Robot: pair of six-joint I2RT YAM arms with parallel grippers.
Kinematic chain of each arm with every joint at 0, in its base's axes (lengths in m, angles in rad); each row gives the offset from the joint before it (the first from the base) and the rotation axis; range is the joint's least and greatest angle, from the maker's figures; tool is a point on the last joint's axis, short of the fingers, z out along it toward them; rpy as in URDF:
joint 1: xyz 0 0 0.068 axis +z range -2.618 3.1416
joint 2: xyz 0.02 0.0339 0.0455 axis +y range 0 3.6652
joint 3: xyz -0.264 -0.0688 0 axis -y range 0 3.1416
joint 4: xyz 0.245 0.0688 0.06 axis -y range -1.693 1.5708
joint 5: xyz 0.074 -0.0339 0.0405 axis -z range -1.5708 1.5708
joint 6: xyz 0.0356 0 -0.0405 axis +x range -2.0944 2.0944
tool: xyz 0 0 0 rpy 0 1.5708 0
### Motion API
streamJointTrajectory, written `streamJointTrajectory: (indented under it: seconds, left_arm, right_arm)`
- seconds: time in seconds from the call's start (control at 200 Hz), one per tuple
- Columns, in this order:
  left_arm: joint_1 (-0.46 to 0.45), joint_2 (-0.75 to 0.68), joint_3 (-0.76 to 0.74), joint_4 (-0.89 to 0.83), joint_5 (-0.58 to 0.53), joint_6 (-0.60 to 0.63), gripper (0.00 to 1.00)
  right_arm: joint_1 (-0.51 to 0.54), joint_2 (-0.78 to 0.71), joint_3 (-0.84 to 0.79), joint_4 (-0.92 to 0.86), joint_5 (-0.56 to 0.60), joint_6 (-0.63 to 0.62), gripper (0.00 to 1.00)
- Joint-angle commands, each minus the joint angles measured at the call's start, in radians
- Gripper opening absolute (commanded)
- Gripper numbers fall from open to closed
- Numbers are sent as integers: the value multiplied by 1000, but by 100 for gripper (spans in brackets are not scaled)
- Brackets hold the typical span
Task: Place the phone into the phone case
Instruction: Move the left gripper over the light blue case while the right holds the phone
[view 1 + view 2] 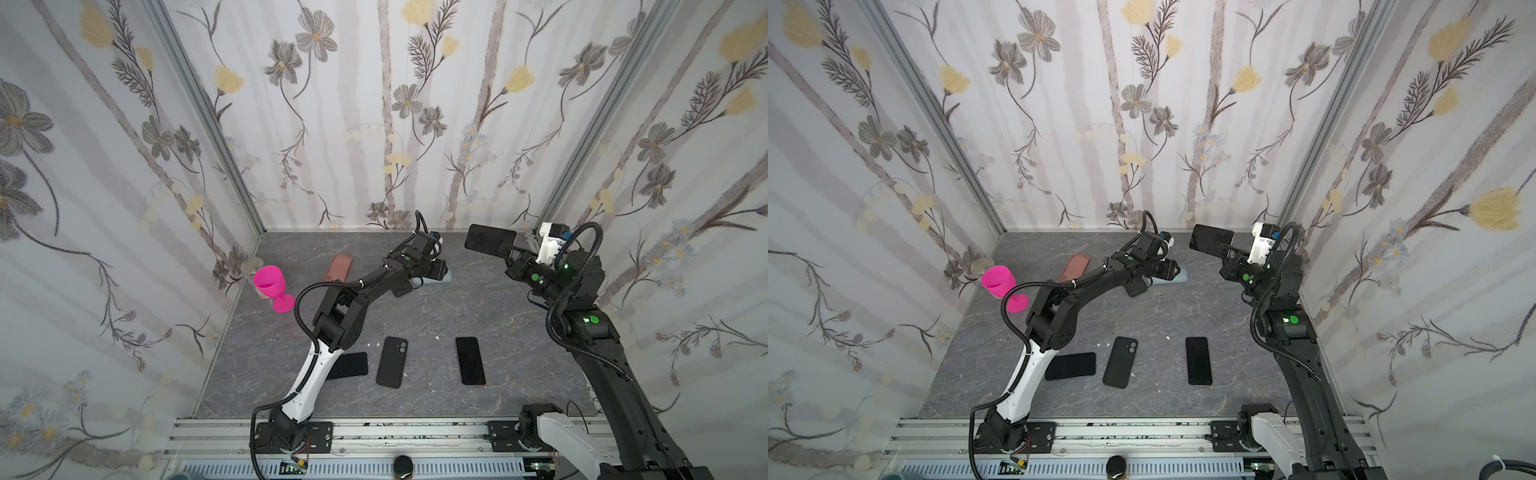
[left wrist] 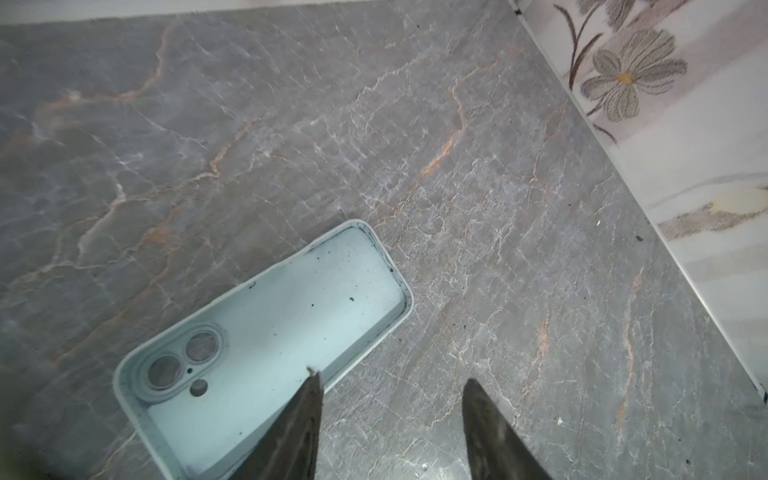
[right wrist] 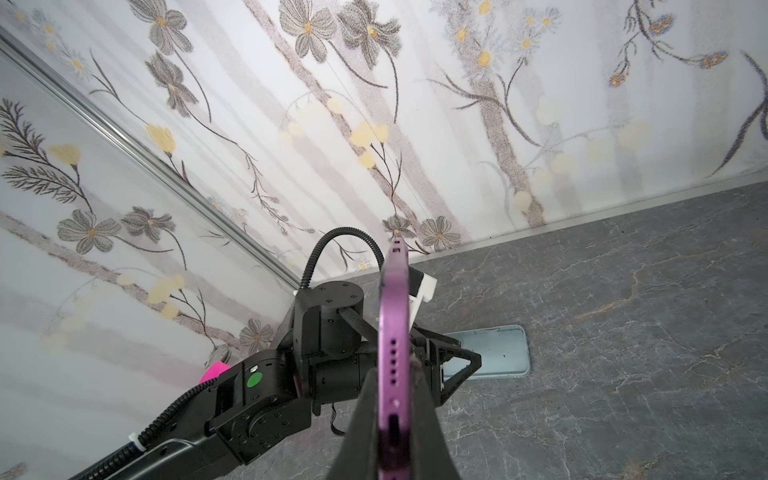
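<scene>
The purple phone (image 3: 392, 332) was up in the air by the far right corner, well clear of the grey marble table (image 1: 478, 307). The right gripper (image 1: 509, 249) was clenched on its port end, a finger pressed to each face. In both top views its dark screen (image 1: 1212, 238) faced the camera, its long axis ran across the view, roughly along the back wall, and its free end pointed toward the middle. From the right wrist it showed edge-on, reaching straight away from the fingers.

The pale blue phone case (image 2: 282, 324) lay flat on the table near the far middle, open side up, its length also roughly along the back wall. The left gripper (image 2: 390, 380) hung low over it with its jaws apart and nothing between them: one finger (image 2: 303, 415) over the case's long wall, the other over bare table.

Nearer the front lay two black phones (image 1: 349, 365) (image 1: 470, 360) with a black case (image 1: 392, 361) between them. A reddish case (image 1: 338, 268) and a pink goblet (image 1: 270, 284) stood at the left.
</scene>
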Motion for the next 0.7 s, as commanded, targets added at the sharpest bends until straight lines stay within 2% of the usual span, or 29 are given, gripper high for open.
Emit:
streamJointTrajectory:
  seconds: [0.0,0.305,0.47,0.614,0.694]
  left_arm:
    - [2,37,39,-20,11,7,54]
    - [2,159,162,-100,27,17,54]
    - [-2,187,157,-135,49,42,54]
    - [-6,181,141,-180,76,67,51]
    - [-12,159,100,-183,124,95,45]
  right_arm:
    - [-1,-5,1,84,-31,14,0]
    - [-5,-9,-7,86,-41,22,0]
    - [-7,-7,-9,85,-50,27,0]
    - [-7,-3,-10,87,-63,36,0]
    - [-7,-1,-15,96,-69,44,0]
